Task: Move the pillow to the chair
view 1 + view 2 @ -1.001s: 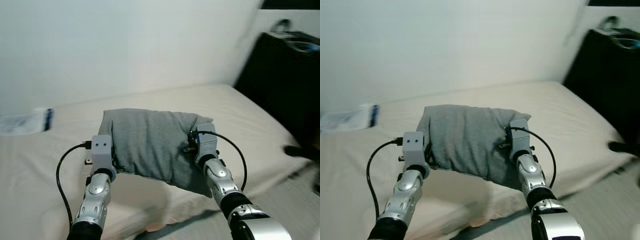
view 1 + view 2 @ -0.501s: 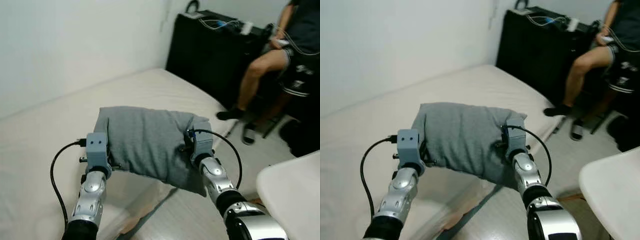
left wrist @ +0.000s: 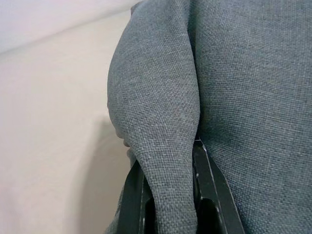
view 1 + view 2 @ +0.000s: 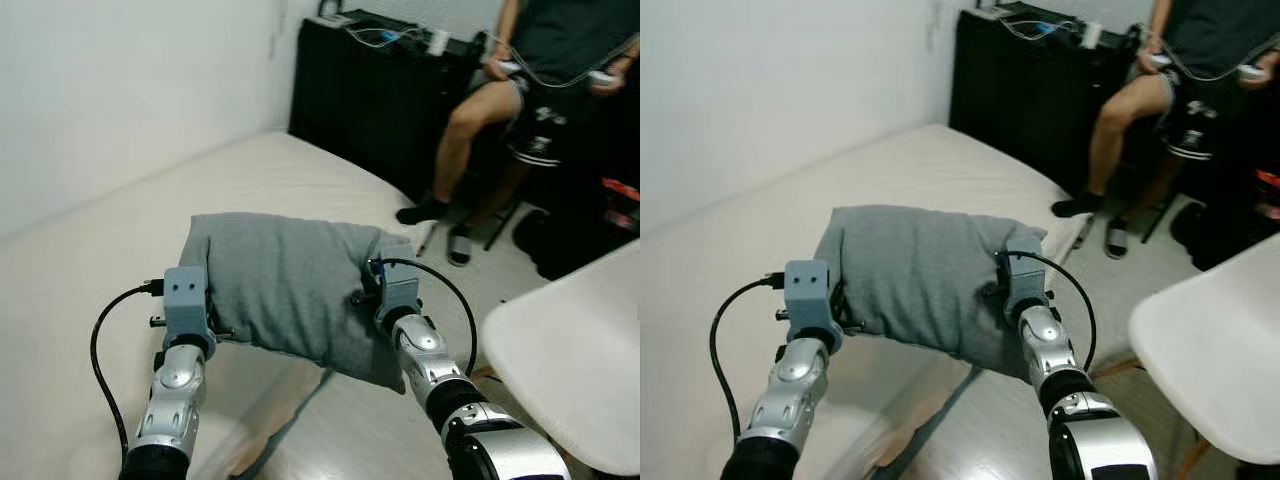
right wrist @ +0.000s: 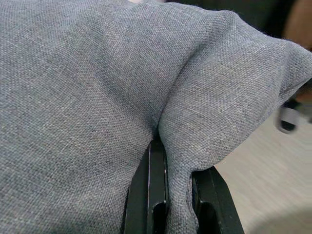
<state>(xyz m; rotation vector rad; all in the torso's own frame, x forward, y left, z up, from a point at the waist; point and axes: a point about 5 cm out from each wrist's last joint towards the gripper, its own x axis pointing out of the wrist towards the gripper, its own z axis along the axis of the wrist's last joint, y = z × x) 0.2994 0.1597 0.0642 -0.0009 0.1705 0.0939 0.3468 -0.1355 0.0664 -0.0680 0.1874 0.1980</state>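
1. Left eye view: the grey pillow [image 4: 290, 290] hangs in the air between the two arms, above the near edge of the bed [image 4: 120, 240] and clear of it. Its long axis runs across the robot from side to side. The white chair [image 4: 575, 365] lies off to the robot's right and a little nearer, its seat lower than the pillow. So the right arm is the nearer one, and I'd judge the load must swing rightward and come down. The left tool [image 4: 212, 330] is at the pillow's left end, and the right tool [image 4: 362, 297] is at its right end.

2. Right eye view: it is the same picture. A person [image 4: 1160, 95] sits beyond the chair by a black cabinet [image 4: 1040, 90], well apart from the pillow. Bare floor [image 4: 980, 420] lies between the bed and the chair.

3. Left wrist view: the left tool's two black fingers [image 3: 207, 195] are drawn almost together on a fold of the grey cloth, with only the thickness of fabric between them. The pale bed lies behind.

4. Right wrist view: the right tool's fingers [image 5: 156, 195] are likewise pinched on a ridge of the pillow's cloth. The grip is narrow, and the fabric bunches up over the tips.
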